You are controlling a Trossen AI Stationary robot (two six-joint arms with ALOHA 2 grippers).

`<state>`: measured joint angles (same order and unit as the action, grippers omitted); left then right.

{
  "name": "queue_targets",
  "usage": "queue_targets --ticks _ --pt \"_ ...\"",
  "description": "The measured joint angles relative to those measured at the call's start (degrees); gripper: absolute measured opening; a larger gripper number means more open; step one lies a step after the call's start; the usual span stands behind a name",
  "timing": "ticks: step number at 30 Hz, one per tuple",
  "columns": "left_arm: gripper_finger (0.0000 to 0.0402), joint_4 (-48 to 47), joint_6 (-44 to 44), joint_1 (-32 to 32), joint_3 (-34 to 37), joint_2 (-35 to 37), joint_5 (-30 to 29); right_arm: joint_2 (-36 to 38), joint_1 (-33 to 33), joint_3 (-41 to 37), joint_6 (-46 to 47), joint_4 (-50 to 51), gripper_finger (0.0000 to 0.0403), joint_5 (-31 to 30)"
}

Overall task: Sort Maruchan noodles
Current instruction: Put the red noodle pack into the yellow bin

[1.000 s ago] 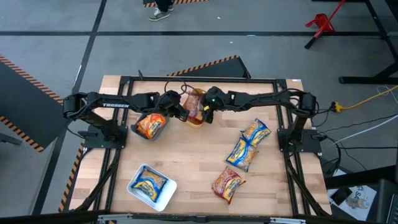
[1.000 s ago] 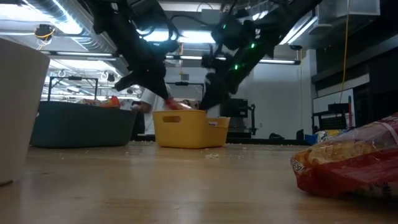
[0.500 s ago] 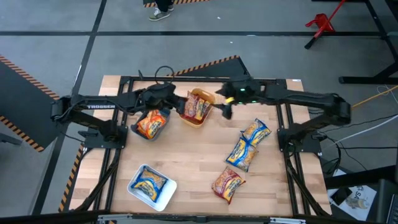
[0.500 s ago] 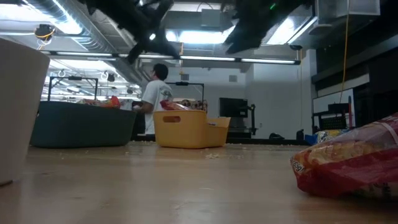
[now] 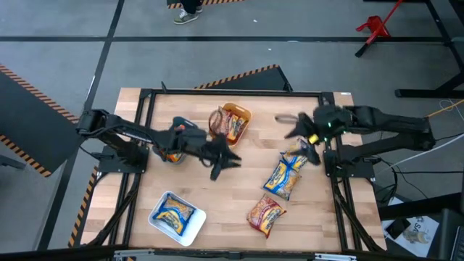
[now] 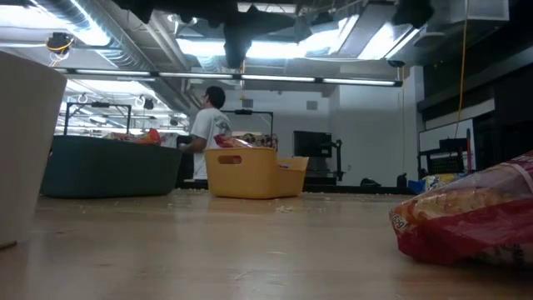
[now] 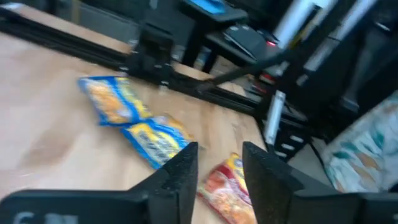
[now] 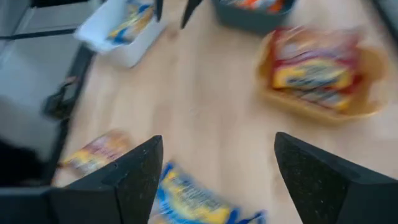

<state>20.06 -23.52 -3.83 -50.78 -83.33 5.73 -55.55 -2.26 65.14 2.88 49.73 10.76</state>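
Note:
In the high view both grippers hang above the table with nothing in them. My left gripper (image 5: 226, 165) is open over the table's middle, between the teal tray (image 5: 171, 147) and the loose packets. My right gripper (image 5: 299, 138) is wide open above the blue-and-yellow packet (image 5: 298, 154). A second blue-and-yellow packet (image 5: 281, 177) and an orange-red packet (image 5: 265, 214) lie flat nearer the near edge. Red packets lie in the orange tray (image 5: 244, 116), orange-red ones in the teal tray, and a blue-and-yellow one in the white tray (image 5: 194, 230). The left wrist view looks past my left gripper (image 7: 219, 168) at the loose packets.
A dark metal frame (image 5: 217, 92) runs around the table's edges, with both arm bases on it. Bare wood lies between the white tray and the loose packets. In the low view the orange-red packet (image 6: 475, 212) lies close to the camera, and a person (image 6: 208, 125) stands in the room behind.
Both grippers have left the orange tray, where a red packet now lies. My left gripper drew back toward the teal tray, then swung toward the near edge and right, out over the table's middle. My right gripper rose and moved toward the right edge, over the blue-and-yellow packets.

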Motion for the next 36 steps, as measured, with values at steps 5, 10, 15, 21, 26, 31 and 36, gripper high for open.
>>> queue_targets --ticks 5,10,15,21,26,31,36 --pt "0.0153 1.99 0.08 -3.60 0.00 -2.66 -0.28 0.63 13.11 -4.74 7.91 0.97 0.0294 -1.29" --pt "0.0169 1.65 0.08 -5.01 0.00 -2.64 -2.10 -2.36 27.76 -10.49 13.61 -3.72 0.0294 -7.28" --pt "0.0169 1.36 -1.30 -4.99 0.00 -2.64 -2.25 -9.28 39.21 -12.96 15.12 -11.01 0.0294 -13.84" --pt "0.0168 0.92 -1.39 -4.69 0.00 -2.64 -2.33 -19.99 45.61 -12.98 14.68 -16.81 0.0294 -20.84" --pt "0.0168 -0.36 -1.41 -4.67 0.00 -2.62 -2.28 -26.97 46.65 -12.98 14.68 -20.16 0.0294 -22.01" --pt "0.0167 -0.34 -1.47 -4.67 0.00 -2.35 -1.67 -32.75 46.48 -12.98 11.20 -25.03 0.0294 -25.25" --pt "0.0167 -0.27 -3.28 -4.71 0.00 -1.97 -1.56 -37.14 44.75 -12.98 4.45 -29.92 0.0294 -27.20"
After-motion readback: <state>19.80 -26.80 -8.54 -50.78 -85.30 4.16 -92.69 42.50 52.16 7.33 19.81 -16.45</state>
